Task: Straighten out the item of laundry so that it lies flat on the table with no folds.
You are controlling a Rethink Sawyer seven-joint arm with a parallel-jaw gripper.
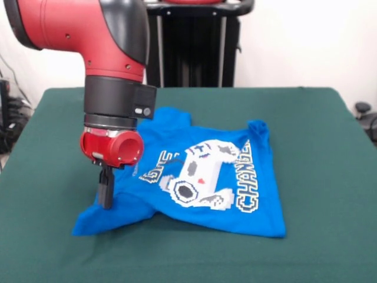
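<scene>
Front view: blue T-shirt lies mid-counter, left corner rumpled w/ tool above it, clamped on the cloth; best drag that corner outward, low & slow.

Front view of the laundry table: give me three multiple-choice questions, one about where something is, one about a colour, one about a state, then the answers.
1. Where is the gripper?
A. Over the T-shirt's left part as pictured
B. Over bare table at the right
C. Off the table

2. What colour is the T-shirt?
A. Red
B. Bright blue
C. White

3. How does the T-shirt lie?
A. Perfectly flat
B. Rumpled, lettering partly hidden
C. Rolled into a ball

Answers:
1 A: the gripper's tips hold the blue cloth there.
2 B: the cloth is blue.
3 B: folds cover part of the print.
</scene>
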